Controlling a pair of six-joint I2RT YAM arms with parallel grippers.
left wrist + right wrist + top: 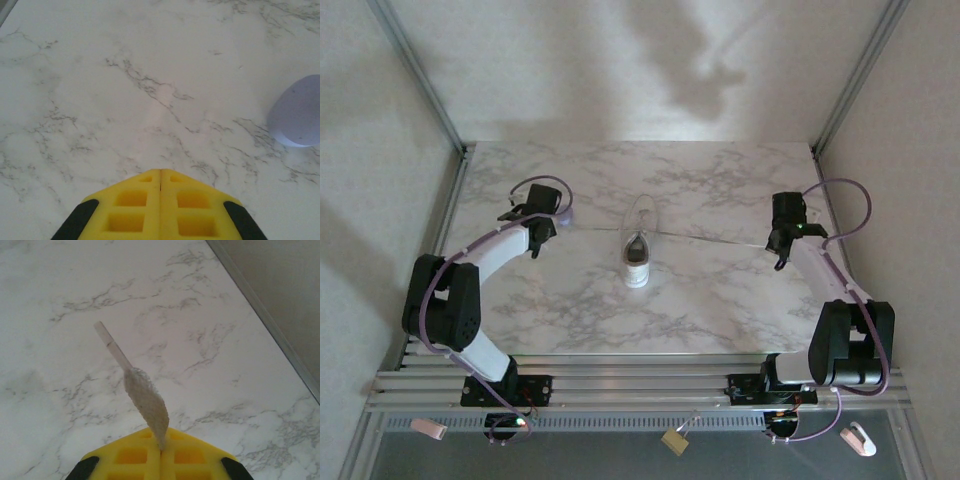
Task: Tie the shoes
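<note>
The sneaker (637, 250), long axis near-to-far, is flanked unequally by the closed left hand (160, 175) and the right hand (161, 435), closed on a lace (145, 400).

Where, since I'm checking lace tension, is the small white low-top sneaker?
In the top view, the small white low-top sneaker sits mid-table on the marble tabletop, between the left gripper and the right gripper, which pinches its white lace.

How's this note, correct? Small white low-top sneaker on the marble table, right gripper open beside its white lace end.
Not open: right wrist view shows the right gripper shut on the white lace end. The small white low-top sneaker is on the marble table.
</note>
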